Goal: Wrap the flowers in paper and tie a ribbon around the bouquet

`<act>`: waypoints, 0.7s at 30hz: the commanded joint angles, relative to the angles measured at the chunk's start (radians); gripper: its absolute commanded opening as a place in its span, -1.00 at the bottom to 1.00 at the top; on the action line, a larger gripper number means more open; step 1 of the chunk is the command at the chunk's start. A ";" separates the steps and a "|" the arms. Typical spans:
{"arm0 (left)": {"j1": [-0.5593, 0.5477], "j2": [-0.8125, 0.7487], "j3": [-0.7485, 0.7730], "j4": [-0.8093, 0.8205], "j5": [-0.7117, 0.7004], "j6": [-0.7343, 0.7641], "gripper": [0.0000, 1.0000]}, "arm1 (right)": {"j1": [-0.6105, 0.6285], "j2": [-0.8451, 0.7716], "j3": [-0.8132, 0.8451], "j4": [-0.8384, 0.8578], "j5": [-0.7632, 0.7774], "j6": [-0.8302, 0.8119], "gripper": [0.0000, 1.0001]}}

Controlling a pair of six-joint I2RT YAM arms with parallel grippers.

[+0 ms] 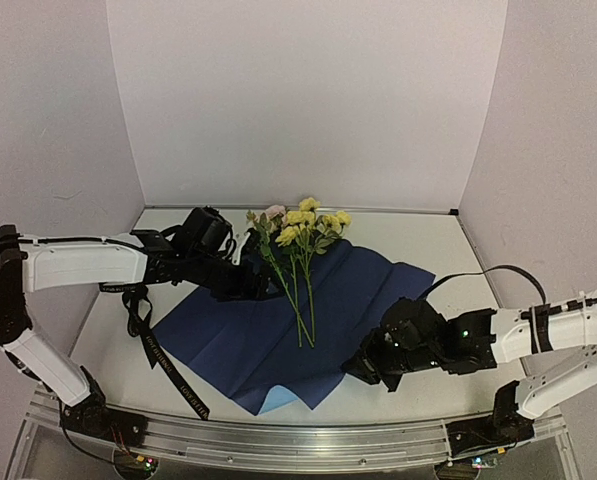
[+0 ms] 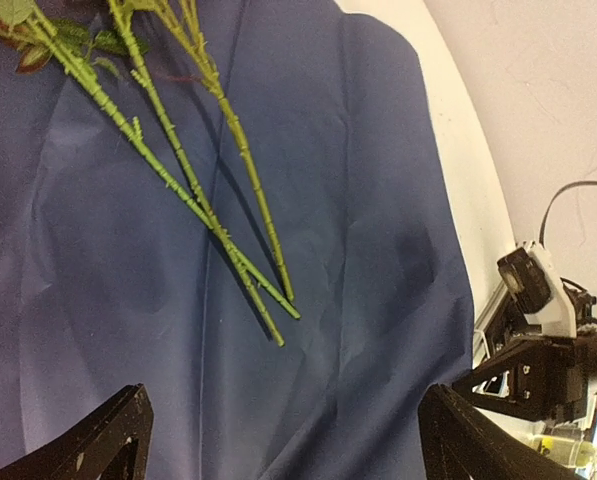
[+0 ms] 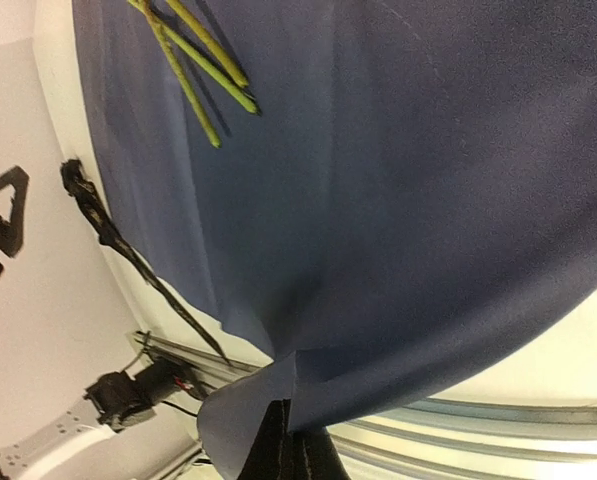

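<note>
The flowers (image 1: pixel 300 225) lie mid-frame on the dark blue paper (image 1: pixel 238 335), so it can fold over their stems (image 2: pixel 250 185). The right gripper (image 3: pixel 290 448) pinches the paper's lower right edge tight, likely to lift it; the left gripper (image 2: pixel 286 400) hangs wide apart above the stems. The ribbon (image 1: pixel 168 368) waits lower left on the white table (image 1: pixel 418 240), with pale walls (image 1: pixel 308 100) around.

Flowers (image 1: pixel 300 270) lying on paper (image 1: pixel 358 300) at ctr of table (image 1: pixel 418 240), blooms twd rear; ribbon (image 1: pixel 153 345) lying left of paper, running twd front.
</note>
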 commanded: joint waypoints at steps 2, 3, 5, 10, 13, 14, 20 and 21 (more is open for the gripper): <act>-0.032 -0.081 -0.001 0.092 -0.007 0.107 0.89 | -0.081 0.057 0.136 -0.038 -0.032 0.102 -1.00; -0.039 -0.087 -0.001 0.097 -0.011 0.126 0.88 | -0.097 0.077 0.156 -0.038 -0.041 0.115 -1.00; -0.049 -0.093 -0.002 0.100 -0.023 0.170 0.84 | -0.127 0.127 0.197 -0.039 -0.072 0.122 -1.00; -0.095 -0.123 -0.030 0.097 -0.081 0.289 0.76 | -0.185 0.233 0.293 -0.038 -0.153 0.123 -1.00; -0.135 -0.143 -0.058 0.083 -0.147 0.367 0.69 | -0.208 0.268 0.329 -0.038 -0.183 0.120 -1.00; -0.145 -0.151 -0.069 0.079 -0.169 0.389 0.66 | -0.215 0.274 0.333 -0.038 -0.191 0.119 -1.00; -0.173 -0.313 -0.217 0.144 -0.203 0.482 0.56 | -0.238 0.285 0.330 -0.038 -0.220 0.121 -1.00; -0.177 -0.343 -0.242 0.151 -0.208 0.500 0.55 | -0.240 0.287 0.330 -0.038 -0.225 0.120 -1.00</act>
